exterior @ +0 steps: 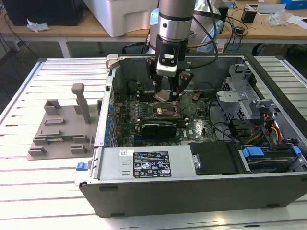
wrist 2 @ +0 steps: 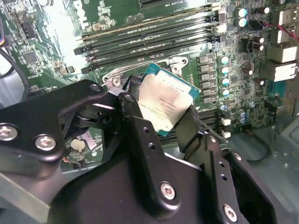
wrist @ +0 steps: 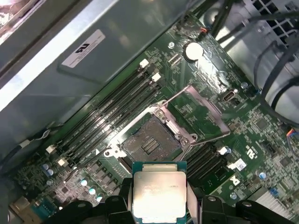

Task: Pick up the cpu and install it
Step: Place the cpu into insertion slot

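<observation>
Cpu [wrist: 159, 198], gripped edgewise by the part-open gripper [wrist 2: 162, 116], hangs level above the open socket [wrist: 152, 142]; its load frame [wrist: 201, 112] stands swung aside, presumably leaving a clear path for square seating.

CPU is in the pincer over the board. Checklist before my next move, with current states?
1. cpu gripped by the pincer on two opposite edges: ok.
2. socket contacts exposed, nothing lying on them: ok.
3. Socket's metal frame swung open: ok.
4. cpu apart from the socket, not seated: ok.
5. cpu squared to the socket: cannot tell.
</observation>
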`<action>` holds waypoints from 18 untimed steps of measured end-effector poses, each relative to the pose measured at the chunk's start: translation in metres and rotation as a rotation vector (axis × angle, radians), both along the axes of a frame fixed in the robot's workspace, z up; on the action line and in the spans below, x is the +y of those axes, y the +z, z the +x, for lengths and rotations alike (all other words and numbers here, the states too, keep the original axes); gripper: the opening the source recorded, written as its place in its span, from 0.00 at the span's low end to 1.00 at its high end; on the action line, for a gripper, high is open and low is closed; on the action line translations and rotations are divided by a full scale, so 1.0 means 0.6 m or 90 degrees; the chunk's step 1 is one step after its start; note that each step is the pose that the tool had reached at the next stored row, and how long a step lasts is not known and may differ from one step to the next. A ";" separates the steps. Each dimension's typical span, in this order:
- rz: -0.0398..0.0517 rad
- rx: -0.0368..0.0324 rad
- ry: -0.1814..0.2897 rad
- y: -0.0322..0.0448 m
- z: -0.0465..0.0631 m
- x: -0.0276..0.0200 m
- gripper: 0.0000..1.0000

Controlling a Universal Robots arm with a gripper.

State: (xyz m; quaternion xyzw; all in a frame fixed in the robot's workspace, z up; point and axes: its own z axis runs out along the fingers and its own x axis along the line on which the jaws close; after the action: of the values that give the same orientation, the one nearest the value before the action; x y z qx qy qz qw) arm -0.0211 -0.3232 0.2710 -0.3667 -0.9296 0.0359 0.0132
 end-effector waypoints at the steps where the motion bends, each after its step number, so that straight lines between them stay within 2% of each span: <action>1: -0.0011 0.0000 -0.010 0.000 0.000 0.0000 0.54; 18: -0.0179 0.0000 -0.128 0.000 0.000 0.0000 0.54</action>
State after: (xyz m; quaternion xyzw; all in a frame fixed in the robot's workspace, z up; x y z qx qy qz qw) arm -0.0210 -0.3233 0.2710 -0.4585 -0.8873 0.0474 0.0116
